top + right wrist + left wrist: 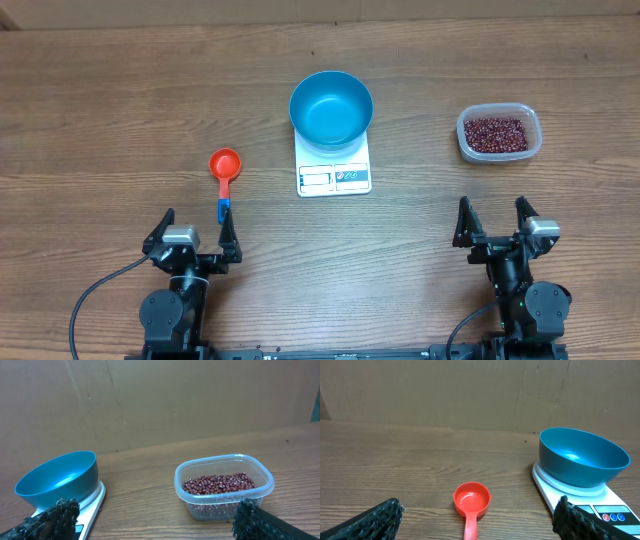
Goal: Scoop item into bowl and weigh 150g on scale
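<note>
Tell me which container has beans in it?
The clear plastic tub on the right holds the red-brown beans. The blue bowl on the scale and the red scoop are both empty.

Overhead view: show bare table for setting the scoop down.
Bare wood between the flat white scale and the clear plastic bean tub, and left of the red plastic scoop. Crowded where the round blue bowl sits on the scale.

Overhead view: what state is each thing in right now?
Blue bowl: empty, sitting on the scale.
Scale: carrying the bowl, display unreadable.
Beans: in the clear tub.
Clear tub: lidless, partly filled.
Red scoop: empty, lying on the table.
Left hand: open, empty.
Right hand: open, empty.
</note>
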`<act>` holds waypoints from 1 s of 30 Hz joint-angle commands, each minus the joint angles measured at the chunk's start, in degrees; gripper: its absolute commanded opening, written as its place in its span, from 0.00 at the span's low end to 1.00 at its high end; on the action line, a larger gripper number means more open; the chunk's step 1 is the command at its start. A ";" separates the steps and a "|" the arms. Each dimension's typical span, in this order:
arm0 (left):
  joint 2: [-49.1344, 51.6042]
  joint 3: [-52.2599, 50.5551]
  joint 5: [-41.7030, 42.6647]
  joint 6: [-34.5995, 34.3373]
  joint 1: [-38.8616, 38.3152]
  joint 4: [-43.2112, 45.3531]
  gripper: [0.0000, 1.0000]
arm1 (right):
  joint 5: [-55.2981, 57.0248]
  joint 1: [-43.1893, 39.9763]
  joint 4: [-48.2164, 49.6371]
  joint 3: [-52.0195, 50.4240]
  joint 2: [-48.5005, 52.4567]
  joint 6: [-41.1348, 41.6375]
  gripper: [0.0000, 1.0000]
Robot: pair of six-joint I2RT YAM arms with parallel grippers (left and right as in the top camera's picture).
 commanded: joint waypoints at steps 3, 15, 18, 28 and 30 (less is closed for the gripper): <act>-0.35 -0.20 -0.17 0.68 0.33 -0.13 1.00 | 0.59 0.22 0.13 -0.61 -0.57 -0.20 1.00; -0.35 -0.20 -0.17 0.68 0.33 -0.11 0.99 | 0.59 0.22 0.15 -0.61 -0.57 -0.20 1.00; -0.35 -0.20 -0.20 0.68 0.33 -0.04 1.00 | 0.59 0.22 0.15 -0.61 -0.57 -0.20 1.00; -0.35 0.11 0.50 0.66 0.33 0.55 1.00 | 0.59 0.22 0.13 -0.61 -0.57 -0.20 1.00; -0.35 0.63 0.50 0.66 0.33 0.15 1.00 | 0.59 0.22 0.13 -0.61 -0.57 -0.20 1.00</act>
